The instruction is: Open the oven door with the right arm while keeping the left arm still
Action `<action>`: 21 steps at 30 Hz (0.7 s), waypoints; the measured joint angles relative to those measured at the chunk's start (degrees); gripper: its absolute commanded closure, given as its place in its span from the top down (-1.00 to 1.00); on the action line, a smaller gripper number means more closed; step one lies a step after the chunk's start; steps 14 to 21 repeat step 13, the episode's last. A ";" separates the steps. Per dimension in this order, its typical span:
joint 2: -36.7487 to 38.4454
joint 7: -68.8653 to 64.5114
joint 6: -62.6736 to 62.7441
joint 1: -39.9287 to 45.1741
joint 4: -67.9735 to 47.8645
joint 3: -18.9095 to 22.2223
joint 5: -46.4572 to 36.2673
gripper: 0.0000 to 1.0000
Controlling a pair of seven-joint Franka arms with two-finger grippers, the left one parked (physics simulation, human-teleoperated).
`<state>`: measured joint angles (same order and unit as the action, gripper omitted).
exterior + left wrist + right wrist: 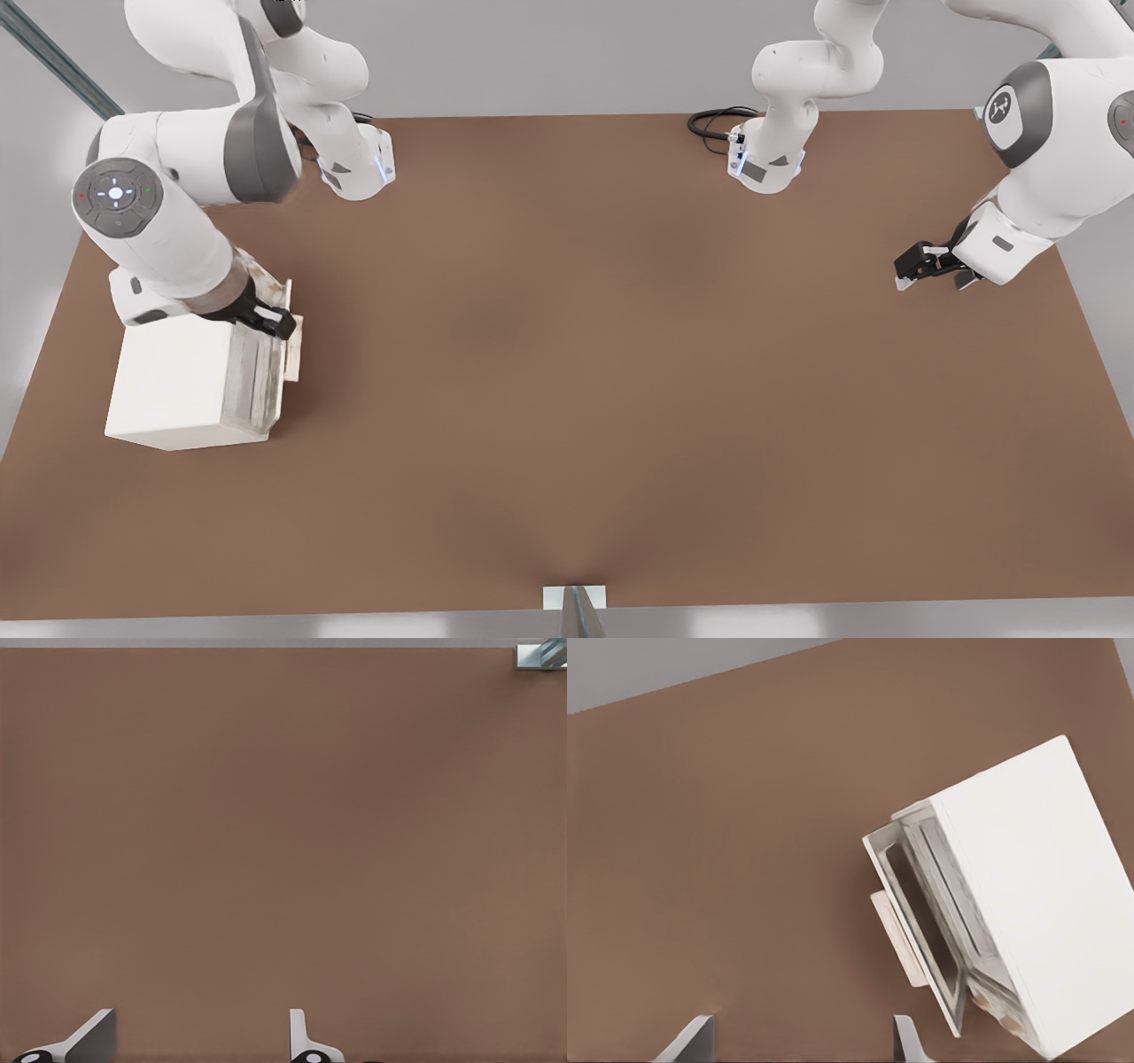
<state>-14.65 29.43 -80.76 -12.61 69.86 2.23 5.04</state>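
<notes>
The small cream-white oven (pixel 182 381) stands on the brown table (pixel 585 354) at the front view's left. Its oven door (pixel 921 930) faces the table's middle and hangs slightly ajar, with a narrow gap to the body. The tan bar handle (pixel 897 939) sticks out from the door; in the front view the handle (pixel 293 350) shows at the oven's upper right edge. The right arm (pixel 151 221) reaches over the oven, and its gripper (pixel 270 321) hovers above the door's top edge. In the right wrist view the gripper (pixel 799 1041) is open, with bare table between its fingers. The left arm (pixel 1036 168) hangs at the front view's right.
Both arm bases (pixel 354 164) (pixel 766 159) stand at the table's far edge, with a black cable loop (pixel 713 124) beside the right-hand one. A small white bracket (pixel 574 598) sits at the near edge. Bare table stretches between the oven and the left arm's gripper (pixel 930 266).
</notes>
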 measured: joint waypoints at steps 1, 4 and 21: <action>0.11 -2.15 0.86 0.26 -0.48 1.69 -2.03 1.00; 0.77 -7.93 2.53 0.78 -0.95 4.61 -5.80 1.00; 0.78 -20.46 4.10 0.40 -1.02 5.13 -8.51 1.00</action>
